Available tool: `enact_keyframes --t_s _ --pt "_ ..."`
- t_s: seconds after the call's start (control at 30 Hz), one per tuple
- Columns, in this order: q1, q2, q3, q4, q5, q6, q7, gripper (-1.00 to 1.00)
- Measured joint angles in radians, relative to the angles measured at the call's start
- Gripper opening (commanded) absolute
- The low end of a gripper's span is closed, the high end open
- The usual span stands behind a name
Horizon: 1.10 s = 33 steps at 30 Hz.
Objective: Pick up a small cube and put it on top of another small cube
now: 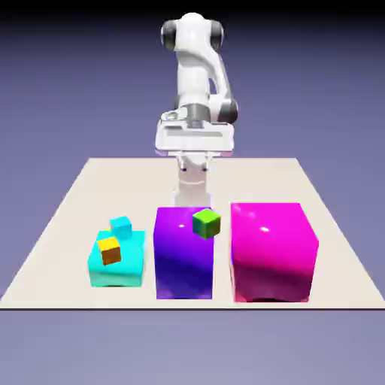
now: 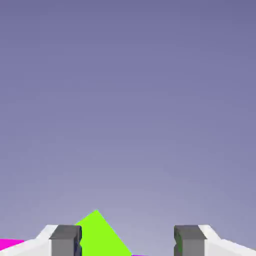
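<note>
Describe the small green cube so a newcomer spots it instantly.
Find the tall purple block in the middle of the three big blocks. On its top, toward the exterior view's right, sits the small green cube. It is the only green thing in view.

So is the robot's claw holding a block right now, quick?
Gripper: open, holding nothing. The fingertips stand wide apart in the hand view, and only a corner of the green cube shows between them.
</note>
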<state>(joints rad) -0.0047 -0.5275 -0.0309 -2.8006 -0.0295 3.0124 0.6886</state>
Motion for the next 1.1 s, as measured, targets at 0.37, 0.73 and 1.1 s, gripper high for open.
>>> enact_keyframes --t_s 0.37,0.73,1.1 --pt "-0.083 0.39 -0.396 0.165 -0.137 -0.285 -0.42 0.0" --pt "-0.259 0.628 -0.51 0.088 -0.389 -0.331 -0.753 0.0" --pt "-0.354 0.884 -0.424 0.115 -0.322 -0.102 -0.784 -1.0"
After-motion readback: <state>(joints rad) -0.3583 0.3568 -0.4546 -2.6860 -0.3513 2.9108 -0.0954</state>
